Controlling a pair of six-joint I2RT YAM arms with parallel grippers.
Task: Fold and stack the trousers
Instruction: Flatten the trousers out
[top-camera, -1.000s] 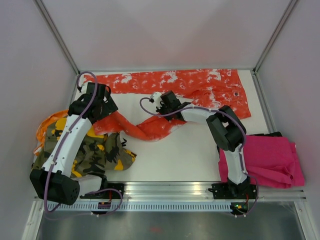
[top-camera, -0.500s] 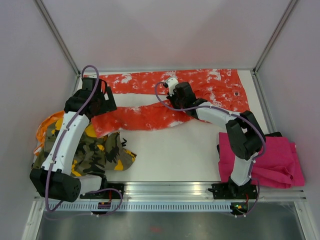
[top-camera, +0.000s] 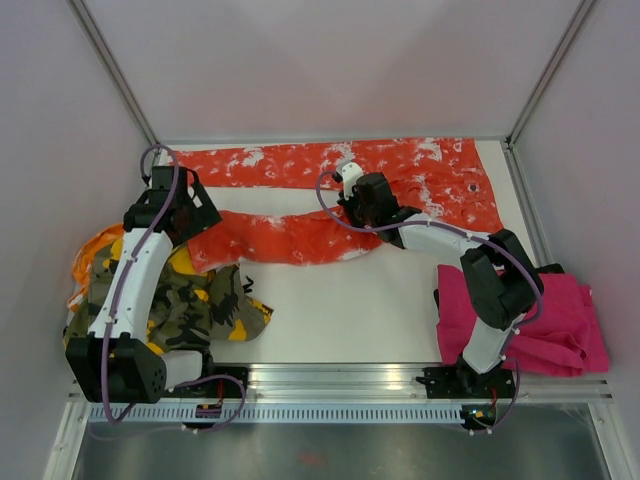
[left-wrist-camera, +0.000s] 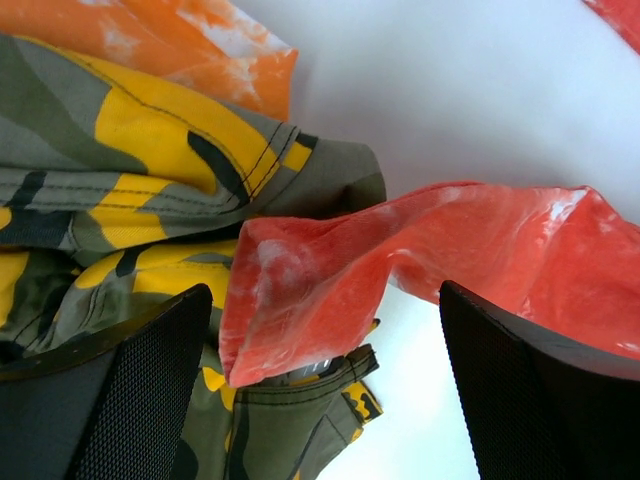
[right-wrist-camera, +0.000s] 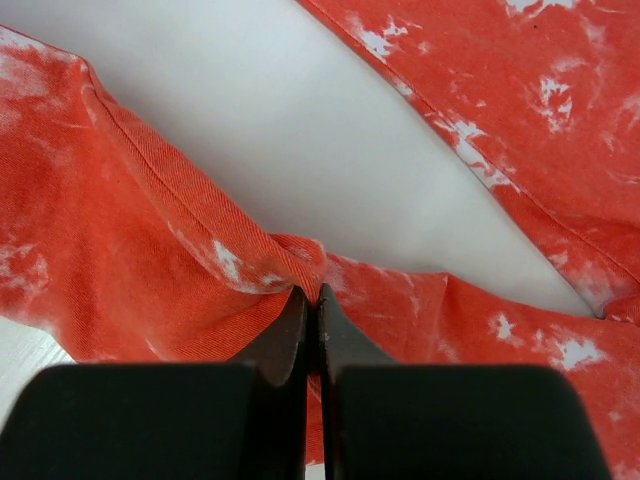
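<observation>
Orange-red trousers (top-camera: 400, 175) lie across the upper part of the tabletop (top-camera: 340, 310). The right claw (right-wrist-camera: 310, 300) is closed, pinching a fold of one leg at centre frame. The left claw (left-wrist-camera: 322, 330) hangs wide open over that leg's end, beside the camouflage trousers (top-camera: 190, 300) at lower left.

The left arm (top-camera: 130, 285) is rising from its base at the near left corner and reaching away along the left side, with its wrist tipping downward. The left gripper (left-wrist-camera: 325, 295) is hanging with its jaws spread wide. The right arm (top-camera: 500, 285) is folding sharply at the elbow above its base, and its forearm is stretching leftward and away. The right gripper (right-wrist-camera: 308, 300) is pressing its fingers flat together, pinching a small fold of the orange-red trousers (right-wrist-camera: 150, 250).
</observation>
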